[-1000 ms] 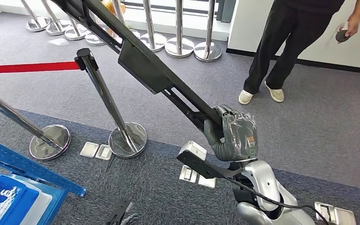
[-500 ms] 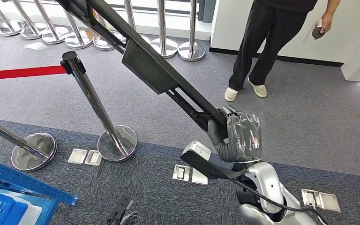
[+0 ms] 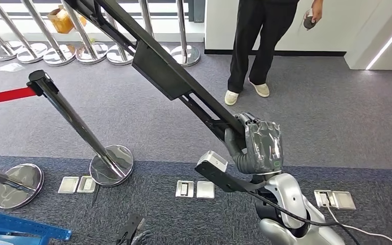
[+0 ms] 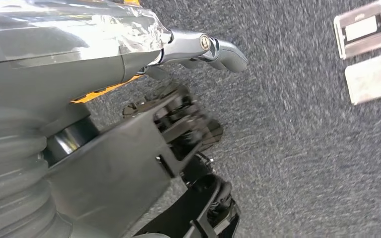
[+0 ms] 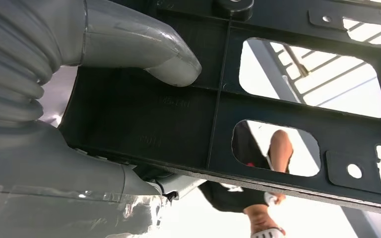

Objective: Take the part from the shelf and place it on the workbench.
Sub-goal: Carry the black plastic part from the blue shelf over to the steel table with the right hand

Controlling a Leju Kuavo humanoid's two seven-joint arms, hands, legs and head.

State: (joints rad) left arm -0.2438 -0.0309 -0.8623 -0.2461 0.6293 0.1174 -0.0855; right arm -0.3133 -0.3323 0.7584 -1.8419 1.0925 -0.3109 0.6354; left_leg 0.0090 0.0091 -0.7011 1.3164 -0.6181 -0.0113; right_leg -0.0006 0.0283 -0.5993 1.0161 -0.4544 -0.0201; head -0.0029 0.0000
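Now gripping the long black part [image 3: 158, 71] at its lower end: right hand [image 3: 258, 145], wrapped in clear film, fingers closed around it, thumb [image 5: 144, 49] pressed flat on the ribbed black face in the right wrist view. Part held up in the air, slanting from the hand away and to the left, above the grey carpet [image 3: 337, 117], with window-like cutouts near the held end. Left hand [image 4: 129, 64] hanging low over the carpet, also film-wrapped; cannot tell whether its fingers are open or closed, though one grey finger [image 4: 213, 47] reaches out straight and nothing seems held. Near it on the floor, two small metal floor plates [image 4: 367, 49]. On the left in the head view, a chrome post [image 3: 76, 127] leaning on its round base, with a red belt [image 3: 2, 96] attached at the top. More chrome posts [image 3: 81, 35] far behind. Farther off, standing on the carpet, a person [image 3: 255, 46] in black trousers and light shoes, a dark small thing in one hand. At the lower left corner, a blue shelf edge [image 3: 15, 229].
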